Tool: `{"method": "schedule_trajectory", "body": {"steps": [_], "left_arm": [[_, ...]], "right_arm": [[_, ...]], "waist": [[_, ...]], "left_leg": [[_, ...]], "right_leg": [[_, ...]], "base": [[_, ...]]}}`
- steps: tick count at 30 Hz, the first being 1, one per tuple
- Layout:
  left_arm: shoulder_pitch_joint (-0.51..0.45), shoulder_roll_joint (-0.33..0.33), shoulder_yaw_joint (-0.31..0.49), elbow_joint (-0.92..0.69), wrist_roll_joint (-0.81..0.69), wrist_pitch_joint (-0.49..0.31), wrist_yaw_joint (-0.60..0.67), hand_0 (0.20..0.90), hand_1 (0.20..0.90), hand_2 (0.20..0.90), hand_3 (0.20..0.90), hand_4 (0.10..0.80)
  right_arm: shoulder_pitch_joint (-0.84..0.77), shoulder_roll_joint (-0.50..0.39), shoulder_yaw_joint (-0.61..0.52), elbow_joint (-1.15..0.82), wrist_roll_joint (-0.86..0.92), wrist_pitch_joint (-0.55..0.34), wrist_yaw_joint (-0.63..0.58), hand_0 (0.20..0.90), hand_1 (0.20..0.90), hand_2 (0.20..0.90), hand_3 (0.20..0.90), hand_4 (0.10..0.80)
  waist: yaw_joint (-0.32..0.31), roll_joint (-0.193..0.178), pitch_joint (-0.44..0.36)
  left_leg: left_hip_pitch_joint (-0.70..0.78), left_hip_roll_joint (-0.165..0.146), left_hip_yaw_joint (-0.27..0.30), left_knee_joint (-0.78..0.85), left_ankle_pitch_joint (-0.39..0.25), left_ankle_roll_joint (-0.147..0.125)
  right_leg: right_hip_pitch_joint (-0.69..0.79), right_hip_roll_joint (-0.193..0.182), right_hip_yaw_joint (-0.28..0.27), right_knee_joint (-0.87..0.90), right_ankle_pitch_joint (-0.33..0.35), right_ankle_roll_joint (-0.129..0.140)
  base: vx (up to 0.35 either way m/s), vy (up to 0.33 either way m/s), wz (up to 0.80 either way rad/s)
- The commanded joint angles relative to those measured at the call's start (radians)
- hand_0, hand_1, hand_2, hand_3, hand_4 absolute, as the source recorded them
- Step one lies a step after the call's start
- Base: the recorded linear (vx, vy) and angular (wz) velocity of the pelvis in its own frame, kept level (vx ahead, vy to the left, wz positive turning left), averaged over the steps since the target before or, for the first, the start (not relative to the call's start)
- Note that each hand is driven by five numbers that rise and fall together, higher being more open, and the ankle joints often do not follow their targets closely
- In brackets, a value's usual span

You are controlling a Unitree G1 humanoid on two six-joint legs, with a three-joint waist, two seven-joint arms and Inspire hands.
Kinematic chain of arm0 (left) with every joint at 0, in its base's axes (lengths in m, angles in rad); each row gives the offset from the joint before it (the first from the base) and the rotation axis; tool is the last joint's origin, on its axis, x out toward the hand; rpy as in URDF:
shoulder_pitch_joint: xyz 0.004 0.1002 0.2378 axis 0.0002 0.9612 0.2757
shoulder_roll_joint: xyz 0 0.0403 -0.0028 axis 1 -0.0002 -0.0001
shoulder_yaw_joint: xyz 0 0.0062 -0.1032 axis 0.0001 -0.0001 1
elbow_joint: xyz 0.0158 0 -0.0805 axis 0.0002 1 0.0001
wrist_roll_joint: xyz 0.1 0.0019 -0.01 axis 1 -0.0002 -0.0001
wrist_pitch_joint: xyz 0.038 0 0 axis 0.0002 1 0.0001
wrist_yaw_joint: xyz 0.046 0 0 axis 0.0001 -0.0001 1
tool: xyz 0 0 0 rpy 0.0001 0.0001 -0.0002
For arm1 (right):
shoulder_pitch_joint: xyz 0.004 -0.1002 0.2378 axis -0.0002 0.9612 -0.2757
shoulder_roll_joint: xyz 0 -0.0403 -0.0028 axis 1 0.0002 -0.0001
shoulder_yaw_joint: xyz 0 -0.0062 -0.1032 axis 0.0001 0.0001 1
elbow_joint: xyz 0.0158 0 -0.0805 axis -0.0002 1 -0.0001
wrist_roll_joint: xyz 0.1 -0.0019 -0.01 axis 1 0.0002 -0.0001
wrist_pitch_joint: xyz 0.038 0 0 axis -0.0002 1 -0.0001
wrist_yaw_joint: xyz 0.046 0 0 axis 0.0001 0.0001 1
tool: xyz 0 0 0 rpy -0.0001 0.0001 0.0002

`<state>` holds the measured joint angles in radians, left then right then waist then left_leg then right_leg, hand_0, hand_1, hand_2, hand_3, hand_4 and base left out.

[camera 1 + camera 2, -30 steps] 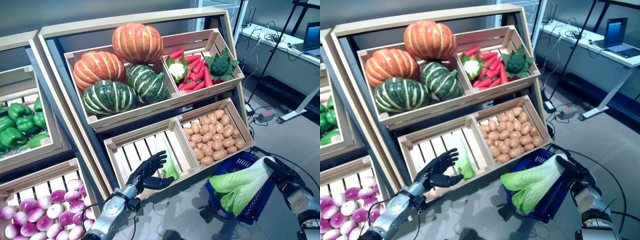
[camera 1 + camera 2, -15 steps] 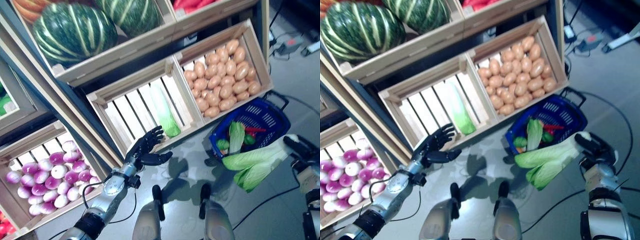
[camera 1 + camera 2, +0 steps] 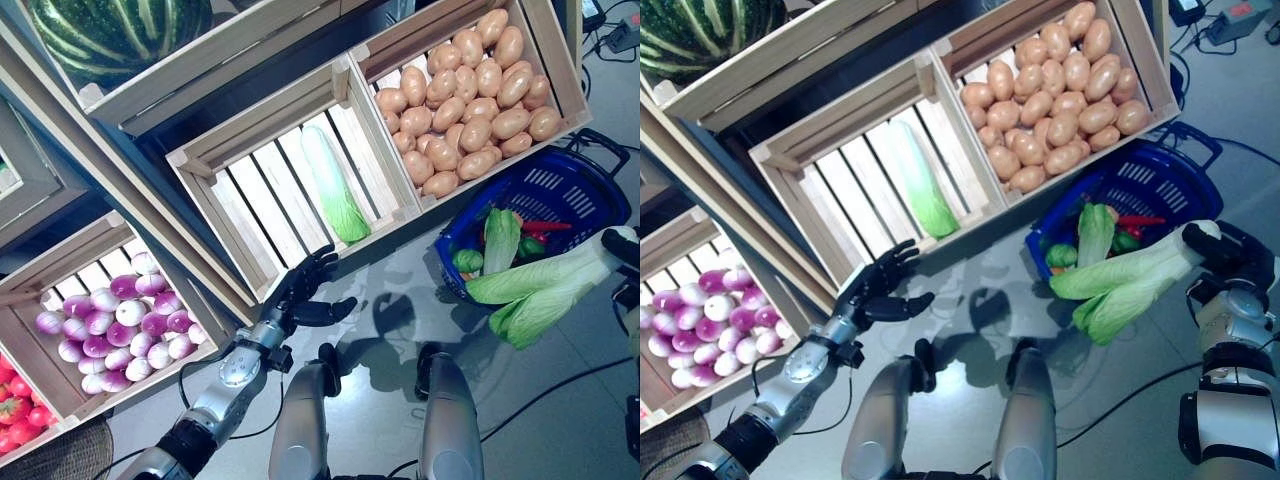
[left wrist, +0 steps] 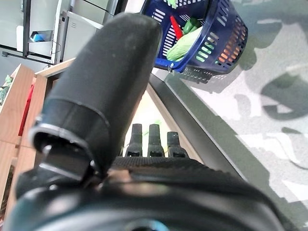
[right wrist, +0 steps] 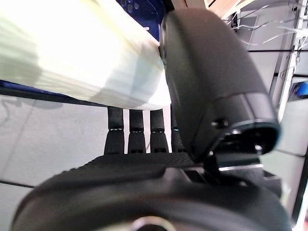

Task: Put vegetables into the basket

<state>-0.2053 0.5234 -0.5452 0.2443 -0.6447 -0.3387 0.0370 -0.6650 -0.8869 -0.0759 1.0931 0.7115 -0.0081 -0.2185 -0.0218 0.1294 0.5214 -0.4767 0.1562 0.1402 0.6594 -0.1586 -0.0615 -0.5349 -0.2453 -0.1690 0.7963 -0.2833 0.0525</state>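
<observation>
My right hand (image 3: 1240, 258) is shut on the white stem end of a long leafy cabbage (image 3: 540, 290). The cabbage hangs level over the near rim of the blue basket (image 3: 565, 185). In the right wrist view my thumb (image 5: 207, 72) presses the pale stem (image 5: 72, 53) against the fingers (image 5: 137, 130). A green leafy vegetable (image 3: 500, 235), a green pepper (image 3: 467, 260) and a red chilli (image 3: 545, 226) lie in the basket. My left hand (image 3: 300, 295) is open and empty, low before the stand's slatted crate (image 3: 270, 190).
The wooden stand's crates stand right behind the basket, one crate front (image 3: 500, 185) touching its far side. The basket's black handle (image 3: 605, 140) sticks out at the far right corner. A wicker basket (image 3: 50, 455) stands at the lower left. Grey floor lies between my hands.
The camera has tilted down, so the whole picture has shifted. My right hand still holds the cabbage over the basket, and my left hand keeps its open pose.
</observation>
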Motion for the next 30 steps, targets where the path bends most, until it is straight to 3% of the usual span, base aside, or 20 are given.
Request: {"method": "schedule_trajectory", "body": {"steps": [1, 2, 3, 4, 12, 30], "left_arm": [[-0.015, 0.017, 0.029, -0.141, -0.027, -0.142, 0.007, 0.9, 0.9, 0.9, 0.9, 0.8], [-0.012, 0.02, 0.028, -0.148, -0.027, -0.139, 0.007, 0.9, 0.9, 0.9, 0.9, 0.8], [-0.01, 0.022, 0.024, -0.152, -0.026, -0.138, 0.007, 0.9, 0.9, 0.9, 0.9, 0.8], [-0.009, 0.022, 0.021, -0.153, -0.025, -0.142, 0.007, 0.9, 0.9, 0.9, 0.9, 0.8], [0.009, 0.035, 0.028, -0.152, -0.037, -0.152, -0.003, 0.9, 0.9, 0.9, 0.9, 0.8], [0.053, 0.032, 0.073, -0.109, -0.031, -0.123, -0.054, 0.9, 0.9, 0.9, 0.9, 0.8]], "right_arm": [[-0.094, -0.15, 0.021, -0.036, -0.023, -0.151, -0.053, 0.354, 0.354, 0.354, 0.354, 0.436], [-0.108, -0.153, 0.026, -0.052, -0.036, -0.153, -0.069, 0.684, 0.684, 0.684, 0.684, 0.656], [-0.118, -0.155, 0.03, -0.058, -0.049, -0.151, -0.077, 0.684, 0.684, 0.684, 0.684, 0.656], [-0.132, -0.16, 0.039, -0.064, -0.063, -0.143, -0.075, 0.9, 0.9, 0.9, 0.9, 0.8], [-0.124, -0.165, 0.05, -0.066, -0.06, -0.147, -0.024, 0.9, 0.9, 0.9, 0.9, 0.8], [-0.057, -0.101, 0.087, -0.106, -0.03, -0.193, 0.148, 0.9, 0.9, 0.9, 0.9, 0.8]], "waist": [[-0.001, -0.022, -0.022], [-0.001, -0.021, -0.021], [0.0, -0.019, -0.021], [0.0, -0.018, -0.022], [0.007, -0.029, -0.032], [0.034, -0.066, -0.073]], "left_leg": [[-0.032, 0.025, -0.013, 0.179, -0.103, 0.006], [-0.037, 0.024, -0.012, 0.186, -0.103, 0.007], [-0.039, 0.024, -0.012, 0.188, -0.1, 0.006], [-0.04, 0.023, -0.011, 0.188, -0.097, 0.005], [-0.016, 0.033, -0.007, 0.173, -0.098, 0.008], [0.088, 0.06, -0.001, 0.041, -0.031, -0.012]], "right_leg": [[0.099, -0.013, -0.042, -0.01, -0.013, -0.073], [0.089, -0.015, -0.04, -0.002, -0.014, -0.073], [0.084, -0.016, -0.039, 0.001, -0.013, -0.072], [0.082, -0.017, -0.038, 0.002, -0.014, -0.072], [0.108, -0.015, -0.046, -0.009, -0.012, -0.073], [0.233, 0.024, -0.08, -0.162, 0.037, -0.07]], "base": [[-0.038, 0.015, 0.02], [-0.051, 0.027, 0.02], [-0.049, 0.044, 0.0], [-0.032, 0.045, -0.02], [-0.002, 0.005, 0.0], [0.031, -0.013, 0.0]]}}
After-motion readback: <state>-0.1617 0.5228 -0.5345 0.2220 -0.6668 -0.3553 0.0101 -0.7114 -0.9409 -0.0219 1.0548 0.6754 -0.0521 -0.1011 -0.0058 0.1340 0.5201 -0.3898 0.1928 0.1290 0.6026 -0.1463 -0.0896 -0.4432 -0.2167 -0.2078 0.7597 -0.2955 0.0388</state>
